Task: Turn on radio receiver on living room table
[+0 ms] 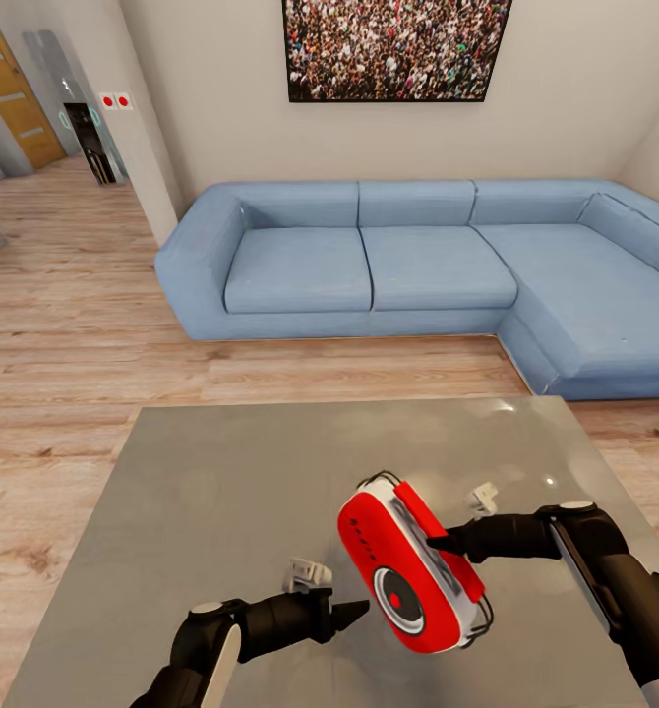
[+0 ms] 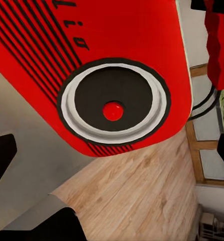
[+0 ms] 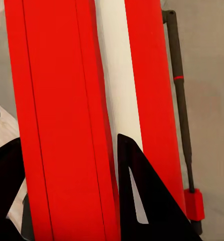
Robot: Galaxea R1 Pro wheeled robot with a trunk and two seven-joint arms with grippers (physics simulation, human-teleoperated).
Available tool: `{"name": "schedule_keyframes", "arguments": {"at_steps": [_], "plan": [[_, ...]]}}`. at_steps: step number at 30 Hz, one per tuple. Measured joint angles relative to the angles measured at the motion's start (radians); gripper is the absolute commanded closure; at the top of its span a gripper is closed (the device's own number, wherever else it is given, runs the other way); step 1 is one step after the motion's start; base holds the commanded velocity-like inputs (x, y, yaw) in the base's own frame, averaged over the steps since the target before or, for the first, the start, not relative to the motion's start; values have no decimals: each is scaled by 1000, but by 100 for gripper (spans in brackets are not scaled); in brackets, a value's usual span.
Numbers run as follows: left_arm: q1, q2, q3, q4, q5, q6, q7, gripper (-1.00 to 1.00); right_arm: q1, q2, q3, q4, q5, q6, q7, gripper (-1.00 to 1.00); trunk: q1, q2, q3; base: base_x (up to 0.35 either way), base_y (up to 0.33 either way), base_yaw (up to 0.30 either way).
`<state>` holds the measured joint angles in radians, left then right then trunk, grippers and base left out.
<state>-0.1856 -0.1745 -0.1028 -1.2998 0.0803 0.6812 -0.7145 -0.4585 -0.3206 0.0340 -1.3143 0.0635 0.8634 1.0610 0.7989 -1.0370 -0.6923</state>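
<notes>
Head view: the living room, with the blue sofa (image 1: 418, 261) far behind and the glossy grey table (image 1: 202, 492) near. We see the radio receiver (image 1: 413, 565) tilted over the table's near right part, held by its red carrying handle in the right gripper (image 1: 448, 540). The left gripper (image 1: 354, 614) sits just left of the radio, fingers apart, empty.

Left wrist view: the round dial (image 2: 113, 102) with its red centre button (image 2: 113, 110) faces us, close.

Right wrist view: dark fingers (image 3: 142, 201) bracket the red carrying handle; the thin antenna (image 3: 181, 105) runs alongside.

We judge it light, rigid and smooth, so it may slip. Hold the red carrying handle.
</notes>
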Motion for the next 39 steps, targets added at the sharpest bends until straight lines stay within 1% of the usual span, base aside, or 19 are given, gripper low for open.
{"name": "schedule_keyframes", "arguments": {"at_steps": [1,6,9,16,20,21,35,38,39], "plan": [[0,0,0,0,0,0,0,-100,0,0,0,0,5,-3,3,100,0,0,0,0,0,0],[0,0,1,-1,2,0,0,-100,0,0,0,0,3,-3,7,100,0,0,0,0,0,0],[-9,0,1,13,5,-13,4,-100,0,0,1,0,5,-3,8,100,0,0,0,0,0,0],[-74,0,3,127,11,-44,6,-100,0,1,2,0,6,-3,8,100,0,0,0,0,0,0],[-85,0,3,148,22,-59,7,-100,0,1,1,0,8,-3,8,100,0,0,0,0,0,0],[-86,0,3,150,23,-60,7,100,0,1,2,0,10,-3,7,100,0,0,0,0,0,0],[-89,0,1,162,38,-66,7,100,0,2,3,1,13,-3,6,100,0,0,0,0,0,0],[-89,0,-19,163,49,-67,7,100,0,3,3,0,13,-3,6,100,0,0,0,0,0,0],[-89,0,-34,165,55,-69,7,100,0,3,3,0,14,-4,5,100,0,0,0,0,0,0]]}}
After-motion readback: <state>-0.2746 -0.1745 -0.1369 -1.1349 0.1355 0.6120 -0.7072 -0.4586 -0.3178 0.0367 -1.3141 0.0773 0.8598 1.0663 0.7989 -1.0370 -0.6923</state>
